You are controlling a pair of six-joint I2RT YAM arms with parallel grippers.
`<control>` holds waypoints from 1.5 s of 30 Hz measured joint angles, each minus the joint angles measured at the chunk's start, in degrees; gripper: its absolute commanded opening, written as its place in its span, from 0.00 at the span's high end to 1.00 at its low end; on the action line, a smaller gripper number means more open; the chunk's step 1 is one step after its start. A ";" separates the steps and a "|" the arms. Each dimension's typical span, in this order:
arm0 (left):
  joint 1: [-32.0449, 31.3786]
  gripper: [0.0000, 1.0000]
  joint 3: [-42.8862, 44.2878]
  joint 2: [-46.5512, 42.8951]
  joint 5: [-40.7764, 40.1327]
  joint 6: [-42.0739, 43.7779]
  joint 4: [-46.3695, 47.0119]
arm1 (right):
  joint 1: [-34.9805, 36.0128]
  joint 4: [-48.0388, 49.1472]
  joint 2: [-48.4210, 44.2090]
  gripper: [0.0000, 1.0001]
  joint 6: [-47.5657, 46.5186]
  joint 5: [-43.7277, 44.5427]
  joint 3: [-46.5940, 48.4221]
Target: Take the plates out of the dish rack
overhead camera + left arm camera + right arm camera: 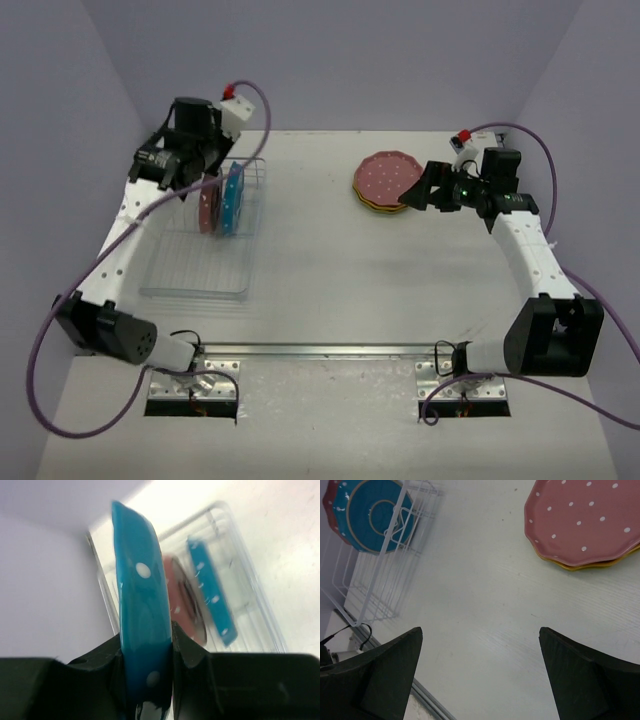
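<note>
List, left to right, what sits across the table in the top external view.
racked pink plate → racked blue plate → pink-topped plate stack → right end effector

Jaws wide apart; pink plate [585, 522] tops yellow plate [575, 567] (upper right).

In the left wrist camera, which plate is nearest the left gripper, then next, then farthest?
1. Blue plate, clamped in the left gripper.
2. Pink plate, just behind it, in the dish rack.
3. Other blue plate, farthest back, right.
</note>
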 measured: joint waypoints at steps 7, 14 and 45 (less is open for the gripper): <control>-32.51 1.00 -32.41 -19.08 -15.18 25.39 22.39 | 0.00 0.01 0.40 0.01 2.99 -3.62 2.83; -51.45 1.00 -59.84 -29.39 -22.87 51.42 40.10 | 0.02 0.45 4.22 0.01 5.10 -9.03 6.83; -65.45 1.00 -68.30 -28.22 -27.19 67.89 59.94 | 18.52 -0.97 14.30 0.63 0.41 -26.28 8.29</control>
